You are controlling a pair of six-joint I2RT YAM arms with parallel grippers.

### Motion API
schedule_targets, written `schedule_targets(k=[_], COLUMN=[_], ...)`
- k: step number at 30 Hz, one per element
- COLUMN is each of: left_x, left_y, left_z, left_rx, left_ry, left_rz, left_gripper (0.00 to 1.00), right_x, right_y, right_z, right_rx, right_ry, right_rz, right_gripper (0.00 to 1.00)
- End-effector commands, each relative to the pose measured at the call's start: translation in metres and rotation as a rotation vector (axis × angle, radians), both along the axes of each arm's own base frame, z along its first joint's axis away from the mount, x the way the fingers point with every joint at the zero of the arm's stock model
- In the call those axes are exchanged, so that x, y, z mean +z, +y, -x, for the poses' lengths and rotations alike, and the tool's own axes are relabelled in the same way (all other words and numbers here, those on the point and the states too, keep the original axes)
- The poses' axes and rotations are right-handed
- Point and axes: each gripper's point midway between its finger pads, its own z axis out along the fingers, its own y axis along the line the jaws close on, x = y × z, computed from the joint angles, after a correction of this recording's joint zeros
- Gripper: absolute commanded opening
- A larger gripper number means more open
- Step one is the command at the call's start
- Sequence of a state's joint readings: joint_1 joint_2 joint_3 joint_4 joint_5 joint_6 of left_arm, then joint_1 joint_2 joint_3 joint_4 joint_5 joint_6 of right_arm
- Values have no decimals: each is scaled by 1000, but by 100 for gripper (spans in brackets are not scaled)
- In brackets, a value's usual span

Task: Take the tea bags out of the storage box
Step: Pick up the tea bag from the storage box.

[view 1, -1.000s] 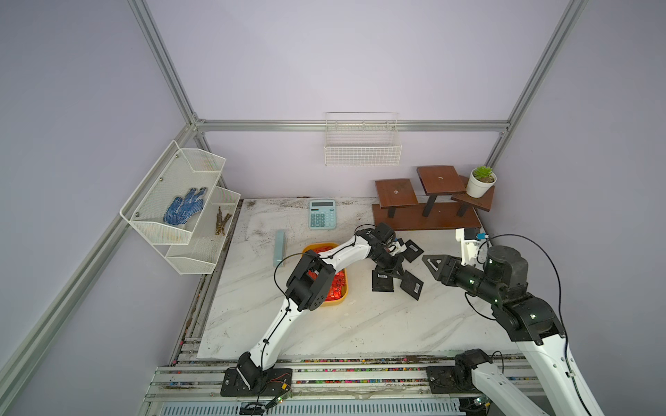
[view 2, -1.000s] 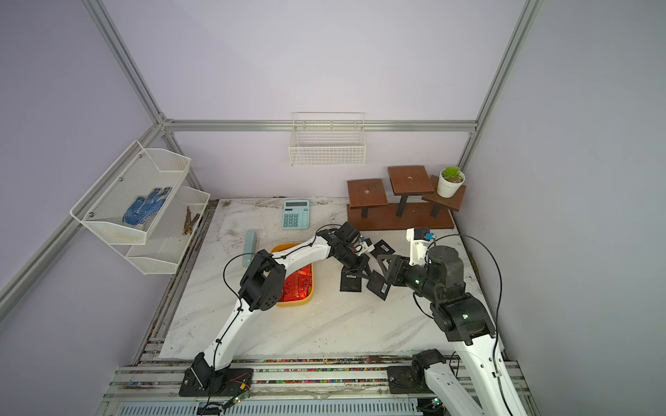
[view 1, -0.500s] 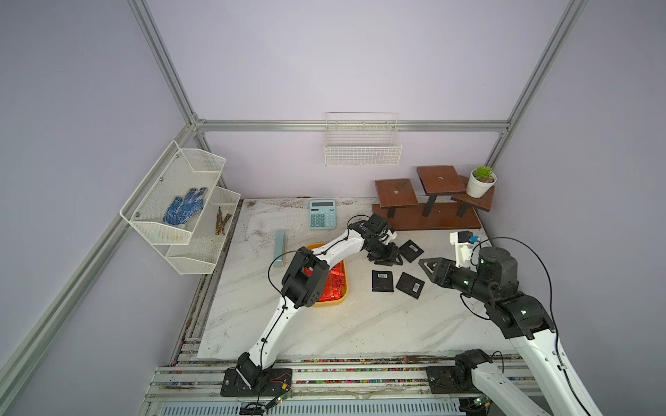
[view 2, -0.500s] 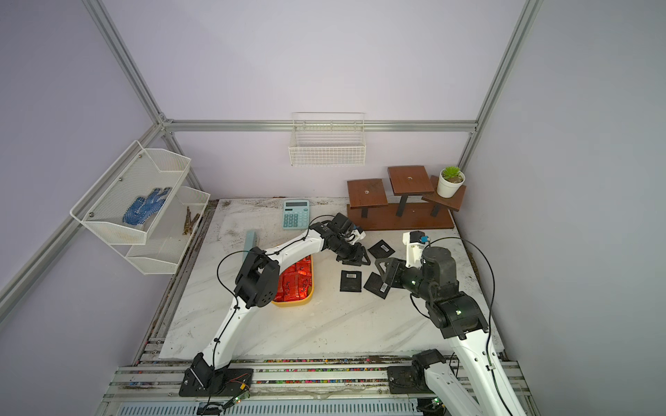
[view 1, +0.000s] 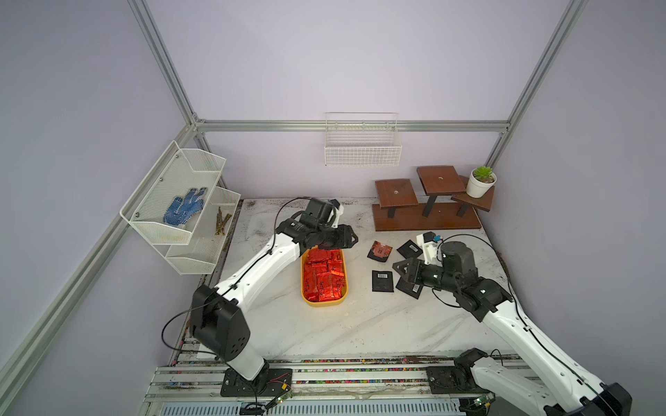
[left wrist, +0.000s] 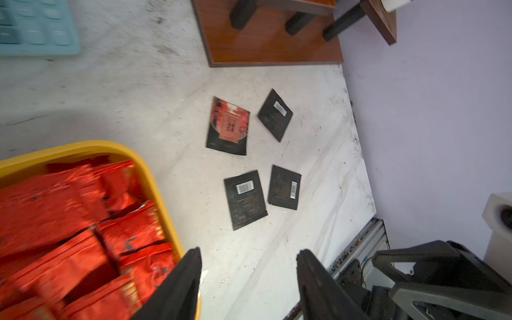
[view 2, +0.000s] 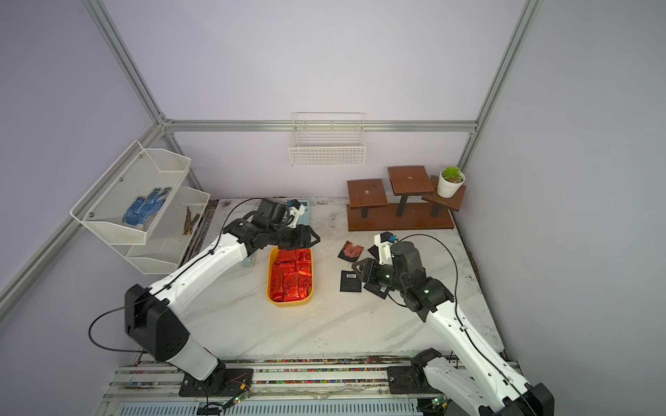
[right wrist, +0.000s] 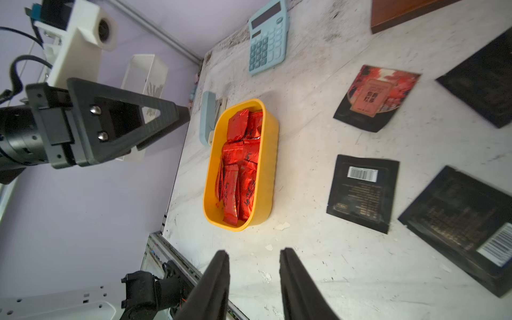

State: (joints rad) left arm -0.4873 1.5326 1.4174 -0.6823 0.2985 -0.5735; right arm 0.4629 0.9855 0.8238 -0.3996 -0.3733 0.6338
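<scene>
Under left jaws: far end of storage box (view 1: 324,303), red tea bags (view 1: 323,275) packed inside | left jaws parted, empty | right jaws parted, empty, well above black sachets (view 1: 382,280) on surface (view 1: 360,331), touching nothing | reddish-brown sachet (view 1: 379,250) between left jaws and right jaws

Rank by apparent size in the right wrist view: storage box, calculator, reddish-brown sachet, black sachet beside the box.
1. storage box
2. black sachet and reddish-brown sachet: look alike, not ranked
3. calculator, though it lies farthest from the camera, so its real size is unsure
</scene>
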Motion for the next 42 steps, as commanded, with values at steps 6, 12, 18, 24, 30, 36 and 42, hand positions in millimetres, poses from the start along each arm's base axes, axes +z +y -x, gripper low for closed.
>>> schedule_targets(k=[6, 12, 18, 24, 30, 36, 42], left_x=[-44, -59, -72, -87, -87, -87, -86], left_y=[101, 138, 155, 155, 152, 151, 150], left_z=[46, 79, 106, 121, 122, 122, 122], left_rx=[275, 373, 430, 428, 416, 411, 411], left_ry=[83, 96, 99, 128, 135, 141, 146], left_rz=[-57, -60, -35, -10, 0, 4, 15], left_gripper=[62, 64, 68, 69, 69, 69, 69], right_x=[-8, -43, -90, -124, -139, -143, -126], right_y=[81, 138, 168, 182, 192, 203, 210], right_z=[-22, -27, -34, -39, -40, -35, -31], right_rx=[105, 210, 270, 298, 319, 348, 365], right_ry=[-18, 27, 94, 134, 154, 171, 161], right_rz=[13, 99, 219, 285, 295, 268, 203], right_gripper=[37, 37, 38, 39, 37, 27, 0])
